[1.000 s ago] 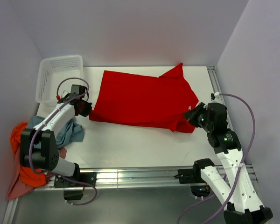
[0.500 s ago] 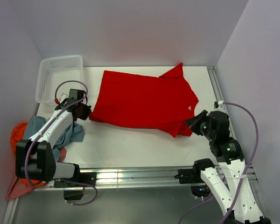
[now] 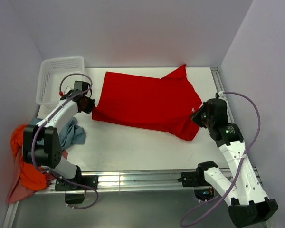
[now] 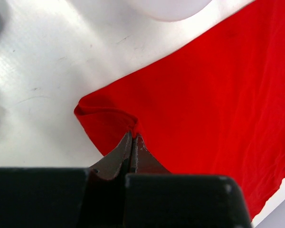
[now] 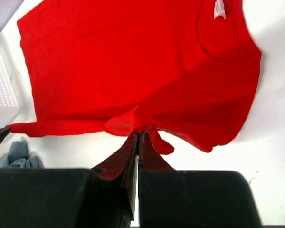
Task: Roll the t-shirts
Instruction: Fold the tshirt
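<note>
A bright red t-shirt (image 3: 145, 102) lies spread across the middle of the table, with its white neck label (image 5: 219, 8) toward the right. My left gripper (image 3: 89, 104) is shut on the shirt's left corner (image 4: 109, 118), which is bunched at the fingertips. My right gripper (image 3: 197, 118) is shut on the shirt's right edge (image 5: 137, 124), lifting a fold of cloth. A blue-grey shirt (image 3: 69, 133), an orange shirt (image 3: 21, 159) and a pinkish shirt (image 3: 16, 192) lie heaped at the table's left edge.
A white plastic mesh basket (image 3: 59, 78) stands at the back left corner, close behind my left arm. Walls close in the table at back, left and right. A metal rail (image 3: 147, 178) runs along the front edge.
My right gripper has moved only slightly with the shirt's right edge. My left gripper has moved slightly farther back and right, still holding the left corner.
</note>
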### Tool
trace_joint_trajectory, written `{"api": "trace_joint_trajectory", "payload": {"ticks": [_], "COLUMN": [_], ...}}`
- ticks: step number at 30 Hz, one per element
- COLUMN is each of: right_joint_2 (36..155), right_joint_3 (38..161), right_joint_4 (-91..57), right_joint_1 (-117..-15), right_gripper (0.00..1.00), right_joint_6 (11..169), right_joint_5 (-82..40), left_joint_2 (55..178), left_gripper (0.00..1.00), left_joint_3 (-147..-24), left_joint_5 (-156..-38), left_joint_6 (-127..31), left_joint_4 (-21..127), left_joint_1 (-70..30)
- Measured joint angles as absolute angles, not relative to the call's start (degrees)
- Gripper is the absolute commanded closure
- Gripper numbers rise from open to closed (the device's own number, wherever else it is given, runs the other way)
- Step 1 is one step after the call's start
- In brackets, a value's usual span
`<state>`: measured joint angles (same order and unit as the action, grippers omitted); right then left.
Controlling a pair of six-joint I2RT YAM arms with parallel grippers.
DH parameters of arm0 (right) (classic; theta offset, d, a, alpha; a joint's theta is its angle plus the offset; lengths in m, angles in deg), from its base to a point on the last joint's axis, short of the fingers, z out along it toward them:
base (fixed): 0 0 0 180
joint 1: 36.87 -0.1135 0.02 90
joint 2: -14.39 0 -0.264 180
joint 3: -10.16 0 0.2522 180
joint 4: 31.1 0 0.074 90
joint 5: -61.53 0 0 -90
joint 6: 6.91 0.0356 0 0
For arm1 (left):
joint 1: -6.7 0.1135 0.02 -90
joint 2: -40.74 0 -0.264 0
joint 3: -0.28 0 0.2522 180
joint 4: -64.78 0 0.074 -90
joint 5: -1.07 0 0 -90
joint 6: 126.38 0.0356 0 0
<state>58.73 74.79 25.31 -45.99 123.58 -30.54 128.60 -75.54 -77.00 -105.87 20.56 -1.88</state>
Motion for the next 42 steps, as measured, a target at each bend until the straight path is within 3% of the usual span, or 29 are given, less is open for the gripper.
{"api": "trace_joint_trajectory", "payload": {"ticks": [31, 42], "right_joint_2": [83.3, 86.5], "right_joint_3": [85.2, 85.9], "right_joint_4": [16.3, 14.5], "right_joint_1": [-43.7, -40.5], "right_gripper": [1.0, 1.0], "right_joint_6": [118.8, 117.7], "right_joint_5": [-30.4, -29.3], "left_joint_2": [143.4, 144.7], "left_gripper": [1.0, 1.0], "left_joint_3": [-85.1, -88.5], "left_joint_5": [-79.3, -79.6], "left_joint_6": [-104.4, -103.0], "left_joint_4": [21.7, 21.7], "left_joint_1": [0.3, 0.3]}}
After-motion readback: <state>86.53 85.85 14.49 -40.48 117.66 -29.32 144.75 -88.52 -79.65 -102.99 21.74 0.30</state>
